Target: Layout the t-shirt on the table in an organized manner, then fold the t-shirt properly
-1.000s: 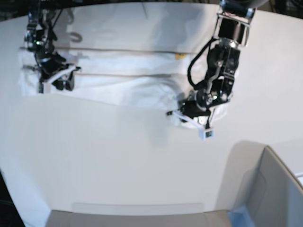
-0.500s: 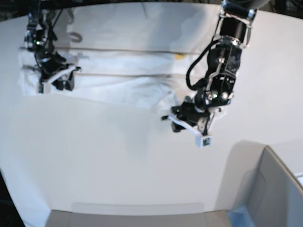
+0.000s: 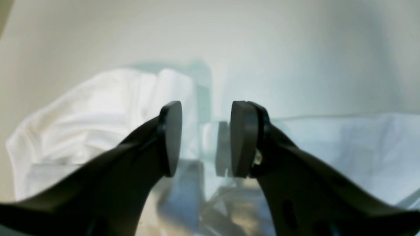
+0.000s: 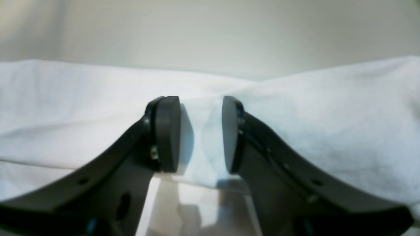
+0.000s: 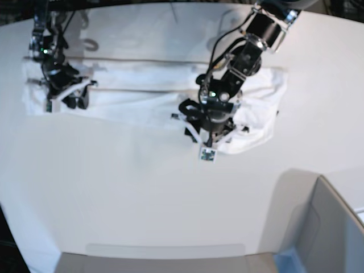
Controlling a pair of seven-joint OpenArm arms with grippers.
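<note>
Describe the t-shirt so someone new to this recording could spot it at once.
Look at the far half of the big white table. The t-shirt lies there as a long white band running between the two arms. Folds and a rumpled bunch at one end set it apart from the smooth tabletop.

Base overhead — wrists close, low

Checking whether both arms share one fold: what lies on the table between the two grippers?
In the base view, only the t-shirt spans from the right gripper to the left gripper, a folded band on the table.
</note>
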